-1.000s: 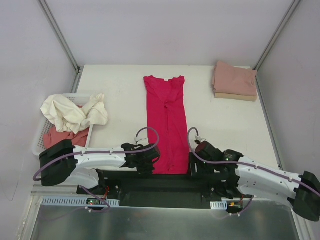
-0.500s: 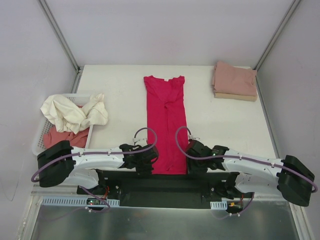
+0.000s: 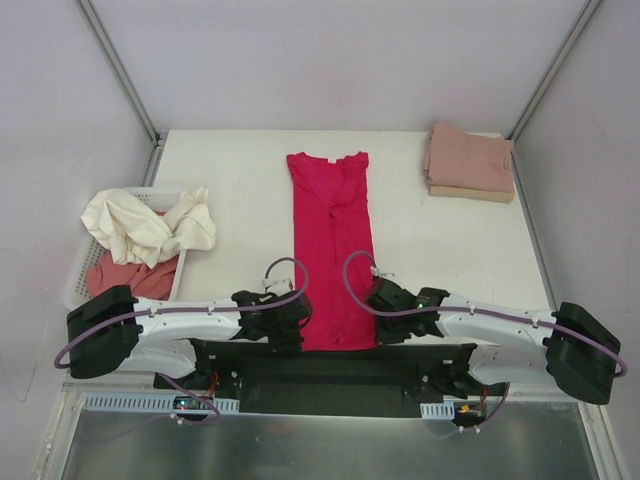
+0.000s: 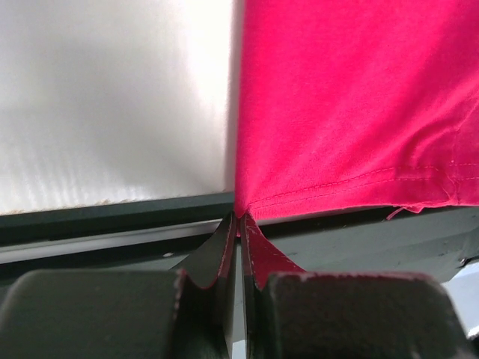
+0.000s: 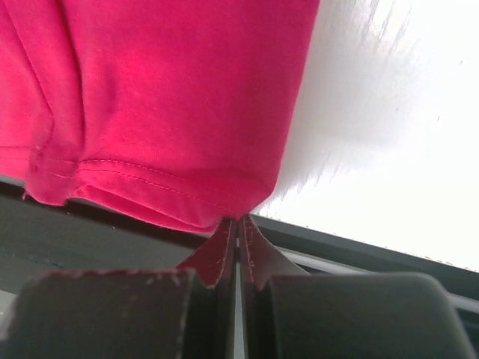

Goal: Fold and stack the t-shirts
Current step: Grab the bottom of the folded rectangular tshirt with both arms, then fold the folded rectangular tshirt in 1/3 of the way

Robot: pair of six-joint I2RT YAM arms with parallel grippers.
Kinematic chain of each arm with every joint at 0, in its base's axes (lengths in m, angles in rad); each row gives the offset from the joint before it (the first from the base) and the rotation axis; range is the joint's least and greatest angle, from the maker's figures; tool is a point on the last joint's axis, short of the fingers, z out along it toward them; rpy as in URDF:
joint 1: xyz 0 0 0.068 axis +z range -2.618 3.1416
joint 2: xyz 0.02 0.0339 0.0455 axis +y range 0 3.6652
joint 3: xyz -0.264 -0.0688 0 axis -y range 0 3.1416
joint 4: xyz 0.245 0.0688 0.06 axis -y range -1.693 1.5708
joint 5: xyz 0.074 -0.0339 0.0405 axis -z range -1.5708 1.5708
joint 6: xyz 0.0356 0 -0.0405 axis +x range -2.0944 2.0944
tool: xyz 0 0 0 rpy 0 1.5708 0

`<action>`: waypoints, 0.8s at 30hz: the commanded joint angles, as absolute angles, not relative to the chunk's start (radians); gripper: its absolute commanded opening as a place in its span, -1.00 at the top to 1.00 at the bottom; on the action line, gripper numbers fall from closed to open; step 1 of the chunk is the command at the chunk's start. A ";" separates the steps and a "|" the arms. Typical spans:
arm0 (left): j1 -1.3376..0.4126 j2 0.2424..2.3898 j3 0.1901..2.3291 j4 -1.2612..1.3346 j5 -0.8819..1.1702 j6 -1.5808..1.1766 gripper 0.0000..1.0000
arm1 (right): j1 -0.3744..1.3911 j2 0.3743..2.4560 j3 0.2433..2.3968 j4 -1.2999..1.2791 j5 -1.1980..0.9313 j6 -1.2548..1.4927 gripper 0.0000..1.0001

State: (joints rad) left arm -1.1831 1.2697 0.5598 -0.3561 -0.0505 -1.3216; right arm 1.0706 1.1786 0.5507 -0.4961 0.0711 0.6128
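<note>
A crimson-red t-shirt [image 3: 332, 240] lies folded into a long narrow strip down the middle of the table, collar at the far end and hem at the near edge. My left gripper [image 3: 297, 335] is shut on the hem's left corner [image 4: 241, 208]. Shut on the hem's right corner [image 5: 241, 213] is my right gripper [image 3: 372, 322]. Both wrist views show the fingertips pinching red fabric [image 4: 352, 105] at the table's dark front rail. A folded dusty pink t-shirt [image 3: 470, 155] rests on a tan one [image 3: 472, 192] at the far right.
A white lattice basket [image 3: 82, 268] at the left edge holds a crumpled cream t-shirt [image 3: 150, 222] over a salmon-pink one [image 3: 130, 277]. The dark rail [image 3: 330, 365] runs along the table's near edge between the arm bases. Bare white tabletop [image 3: 230, 190] flanks the red strip.
My right arm swung left to the hem's right corner and its gripper closed from open onto the fabric. The left gripper kept its hold, shifting slightly.
</note>
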 commanded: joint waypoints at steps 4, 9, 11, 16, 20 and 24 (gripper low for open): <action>-1.255 1.187 0.551 -0.377 -0.014 -1.293 1.00 | 1.172 1.068 0.492 -0.486 0.011 0.660 0.99; -1.258 1.184 0.592 -0.380 -0.058 -1.272 1.00 | 1.186 1.017 0.567 -0.551 0.107 0.643 0.99; -1.255 1.158 0.604 -0.396 -0.102 -1.264 1.00 | 1.184 1.003 0.592 -0.580 0.139 0.634 0.99; -1.166 1.100 0.640 -0.407 -0.161 -1.210 1.00 | 1.140 0.982 0.701 -0.652 0.261 0.555 0.99; -1.065 1.121 0.718 -0.405 -0.186 -1.079 1.00 | 1.031 1.034 0.791 -0.631 0.279 0.419 0.99; -0.967 1.196 0.842 -0.405 -0.187 -0.935 1.00 | 0.948 1.126 0.894 -0.594 0.298 0.327 0.99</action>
State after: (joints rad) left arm -1.0367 1.1431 0.7265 -0.4042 -0.1432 -1.1042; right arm 1.0100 1.0588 0.7902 -0.6132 0.2356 0.4622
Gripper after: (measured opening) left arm 0.008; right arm 0.012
